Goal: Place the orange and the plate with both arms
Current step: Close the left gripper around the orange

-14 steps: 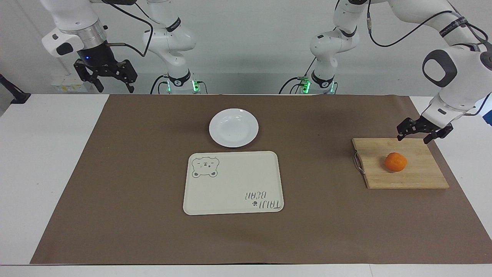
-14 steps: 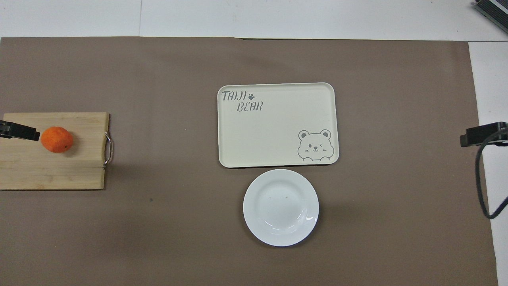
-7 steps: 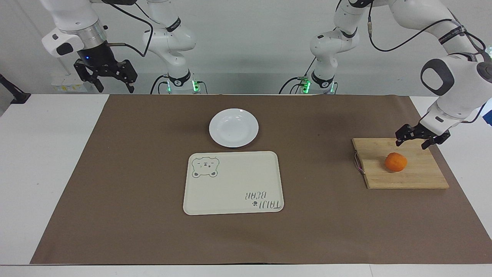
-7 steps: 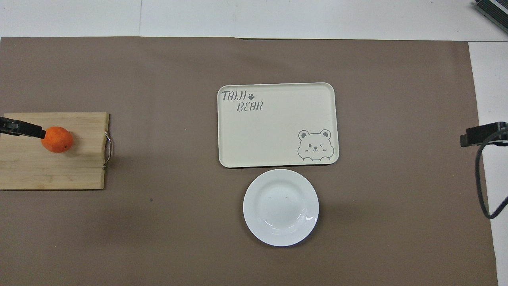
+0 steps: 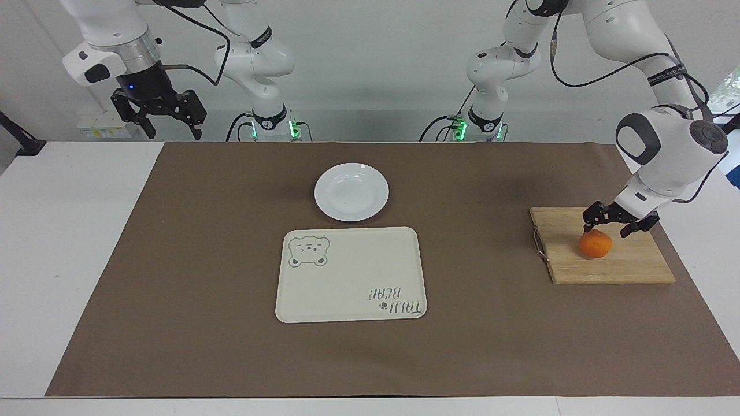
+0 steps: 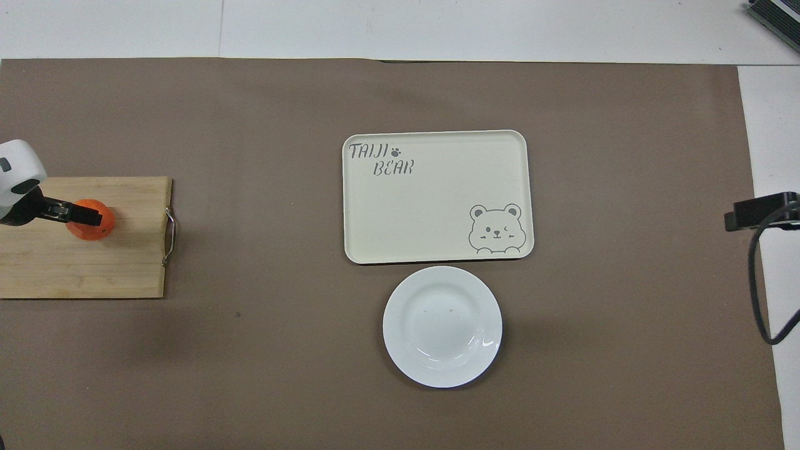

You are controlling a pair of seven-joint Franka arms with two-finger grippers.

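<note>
Left gripper (image 5: 606, 225), open, hangs over your orange (image 5: 595, 245) on the bamboo cutting board (image 5: 636, 267); right gripper (image 5: 167, 132) waits open; brown paper (image 5: 231, 190) covers the white table (image 5: 69, 231).

Orange (image 5: 595, 245): small, round, bright orange, whole, sits on the wooden cutting board (image 5: 624, 266) at the left arm's end of the table, roughly mid-board, w/ the left gripper (image 5: 608, 226) spread wide right over its top; contact can't be told. Plate (image 5: 351, 191): round, glossy plain white w/ shallow rim, empty, flat on the brown mat (image 5: 231, 231) about mid-table, just beside the cream bear tray (image 5: 347, 289) and nearer the robots than it; not touching it.
</note>
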